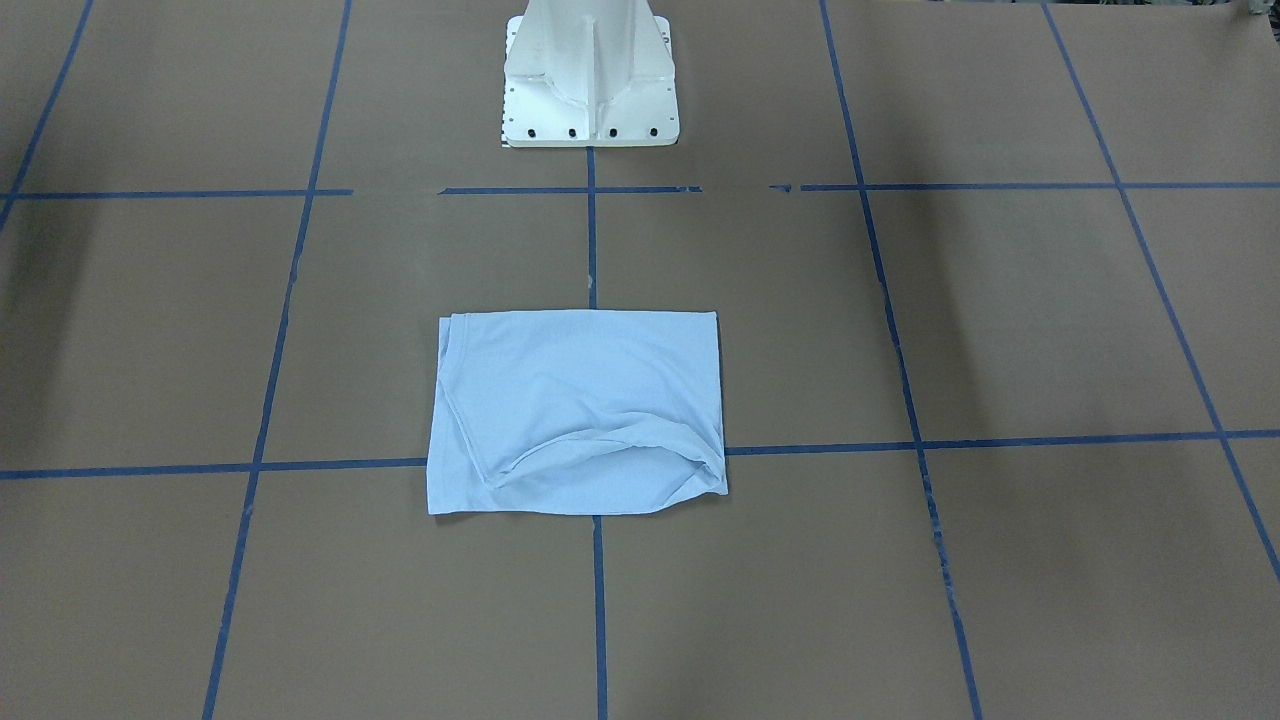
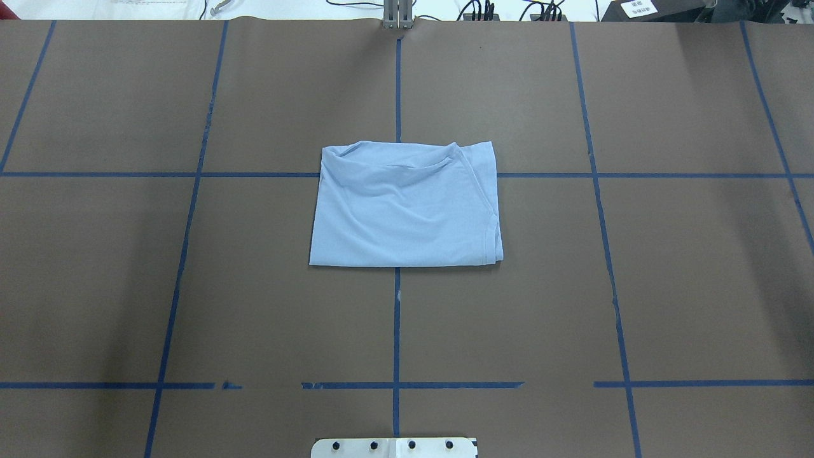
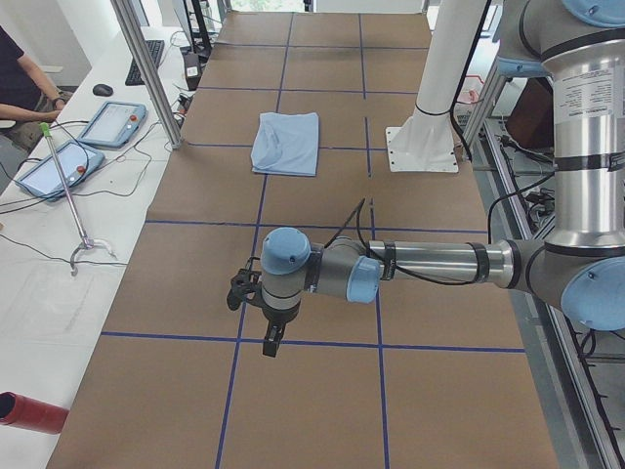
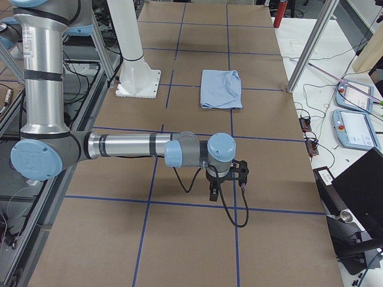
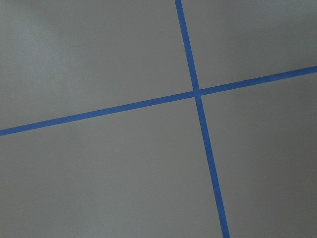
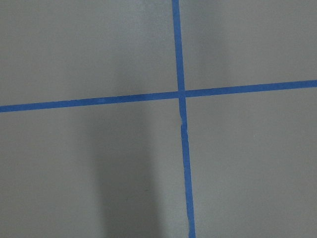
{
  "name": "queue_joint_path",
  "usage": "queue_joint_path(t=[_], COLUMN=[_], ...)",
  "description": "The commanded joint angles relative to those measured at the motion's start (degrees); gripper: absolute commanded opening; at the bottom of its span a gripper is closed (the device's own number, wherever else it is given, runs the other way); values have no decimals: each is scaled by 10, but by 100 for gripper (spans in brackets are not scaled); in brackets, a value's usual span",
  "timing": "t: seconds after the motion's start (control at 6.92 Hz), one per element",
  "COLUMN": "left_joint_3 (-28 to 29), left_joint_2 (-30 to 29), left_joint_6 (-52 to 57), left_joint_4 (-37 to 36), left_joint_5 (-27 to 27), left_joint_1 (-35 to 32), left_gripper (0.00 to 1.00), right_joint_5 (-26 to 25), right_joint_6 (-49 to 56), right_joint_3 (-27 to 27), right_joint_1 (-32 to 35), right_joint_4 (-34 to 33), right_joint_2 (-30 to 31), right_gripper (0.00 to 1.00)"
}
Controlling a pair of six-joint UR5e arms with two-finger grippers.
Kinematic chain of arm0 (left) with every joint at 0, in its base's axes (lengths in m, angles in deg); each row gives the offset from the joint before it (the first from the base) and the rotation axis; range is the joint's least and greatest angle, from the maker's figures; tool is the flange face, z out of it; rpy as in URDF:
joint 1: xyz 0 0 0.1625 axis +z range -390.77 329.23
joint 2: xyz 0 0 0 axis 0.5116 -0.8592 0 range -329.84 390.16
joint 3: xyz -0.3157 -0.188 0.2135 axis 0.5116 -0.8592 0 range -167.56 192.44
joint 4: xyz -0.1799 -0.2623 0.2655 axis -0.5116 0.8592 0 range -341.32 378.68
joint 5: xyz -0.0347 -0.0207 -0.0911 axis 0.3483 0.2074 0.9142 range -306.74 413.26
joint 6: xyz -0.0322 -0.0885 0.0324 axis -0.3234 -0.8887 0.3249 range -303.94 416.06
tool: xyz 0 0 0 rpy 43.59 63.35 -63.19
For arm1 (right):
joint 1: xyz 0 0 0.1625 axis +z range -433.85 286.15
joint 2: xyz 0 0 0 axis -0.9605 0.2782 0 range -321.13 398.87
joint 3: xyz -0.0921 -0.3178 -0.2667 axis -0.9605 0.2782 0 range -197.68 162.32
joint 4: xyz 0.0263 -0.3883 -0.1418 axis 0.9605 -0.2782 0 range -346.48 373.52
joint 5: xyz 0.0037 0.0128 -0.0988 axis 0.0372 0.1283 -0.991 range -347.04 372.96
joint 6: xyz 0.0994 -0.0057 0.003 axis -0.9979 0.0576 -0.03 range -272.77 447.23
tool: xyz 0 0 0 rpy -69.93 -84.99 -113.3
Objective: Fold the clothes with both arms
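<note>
Overhead exterior shows the shirt (image 2: 407, 203) as a folded rectangle around the middle of the table (image 2: 127, 286), lying over a tape (image 2: 395, 318) crossing. I judge the folding about done. A good finish would leave it square, or smooth the slack ridge along its far edge without dragging the layers. The left gripper (image 3: 271, 344) hangs well apart toward the table's left end, and the right gripper (image 4: 213, 194) toward the right end. Neither touches cloth, and I cannot tell whether either is parted or closed.

Soft matt cloth T-shirt (image 1: 575, 400), matt paper table cover (image 1: 1000, 320), smooth tape lines (image 1: 1000, 441)
</note>
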State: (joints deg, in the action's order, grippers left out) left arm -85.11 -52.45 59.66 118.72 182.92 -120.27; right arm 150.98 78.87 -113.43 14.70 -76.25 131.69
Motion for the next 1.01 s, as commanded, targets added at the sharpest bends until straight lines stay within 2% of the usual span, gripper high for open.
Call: queue_joint_path(t=[0.0, 0.72, 0.87], left_joint_3=[-2, -4, -4], left_joint_2=[-1, 0, -1], left_joint_6=[0, -9, -55], left_joint_4=[1, -2, -1], left_joint_5=[1, 1, 2], left_joint_1=[0, 0, 0], left_gripper=[100, 100, 100], right_joint_5=[5, 4, 4], right_joint_6=[16, 35, 35], right_joint_3=[4, 10, 9], right_joint_1=[1, 1, 1], right_joint_4=[1, 1, 1], right_joint_2=[11, 14, 14], right_gripper=[100, 100, 100])
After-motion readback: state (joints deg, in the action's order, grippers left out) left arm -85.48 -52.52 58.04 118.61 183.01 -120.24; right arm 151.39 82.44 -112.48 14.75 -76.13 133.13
